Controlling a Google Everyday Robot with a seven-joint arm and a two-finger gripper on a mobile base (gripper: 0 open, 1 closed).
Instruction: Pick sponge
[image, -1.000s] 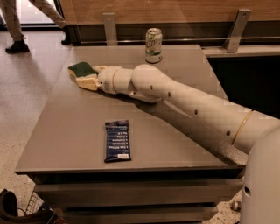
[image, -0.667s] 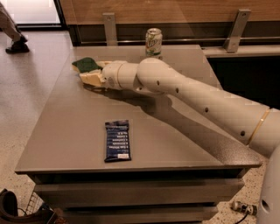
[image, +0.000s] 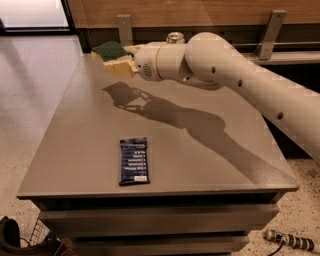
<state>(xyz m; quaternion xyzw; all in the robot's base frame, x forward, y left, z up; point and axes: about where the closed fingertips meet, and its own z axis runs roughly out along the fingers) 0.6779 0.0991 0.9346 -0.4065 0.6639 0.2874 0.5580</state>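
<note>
The sponge (image: 109, 50), dark green on top with pale yellow foam below, is held in the air above the far left part of the grey table (image: 210, 165). My gripper (image: 118, 58) is shut on it, with pale yellow fingers (image: 120, 68) clasping its right end. The sponge and gripper cast a shadow on the tabletop below them. My white arm reaches in from the right across the back of the table.
A dark blue snack-bar wrapper (image: 134, 161) lies flat near the table's front edge. A soda can (image: 175, 37) stands at the back, mostly hidden behind my wrist. A wooden wall with metal brackets runs behind the table. Floor lies to the left.
My gripper has risen from the tabletop with the sponge in it. The sponge now hangs above the table's far left part instead of resting on it.
</note>
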